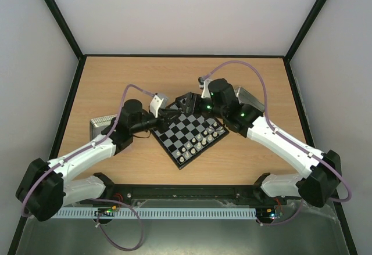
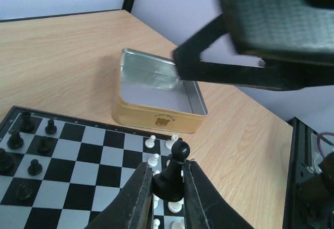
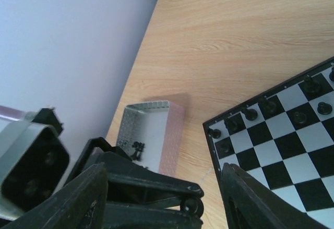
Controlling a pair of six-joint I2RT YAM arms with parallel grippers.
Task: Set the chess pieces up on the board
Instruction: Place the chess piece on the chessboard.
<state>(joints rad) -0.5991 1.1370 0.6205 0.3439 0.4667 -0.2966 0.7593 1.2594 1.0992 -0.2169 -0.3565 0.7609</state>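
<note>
The board [image 1: 176, 140] lies tilted in the middle of the table. White chess pieces [image 1: 198, 143] stand along its near right side, and black chess pieces [image 3: 269, 107] stand along its far left side. My left gripper [image 2: 168, 174] is shut on a black pawn [image 2: 176, 174], held upright above the board's black side. My right gripper [image 3: 164, 172] hangs open just past the board's far corner, with nothing held. Part of the left arm's black frame [image 3: 151, 187] shows between its fingers [image 3: 91, 197]. From above, both grippers [image 1: 174, 114] [image 1: 187, 101] meet at that far corner.
A yellow tin with a bear mark [image 2: 156, 101] sits open beside the board's right corner, under the right arm [image 2: 261, 31]. A silver tin [image 3: 151, 132] with a few black pieces [image 3: 136, 149] lies left of the board, near the left wall [image 1: 102, 126].
</note>
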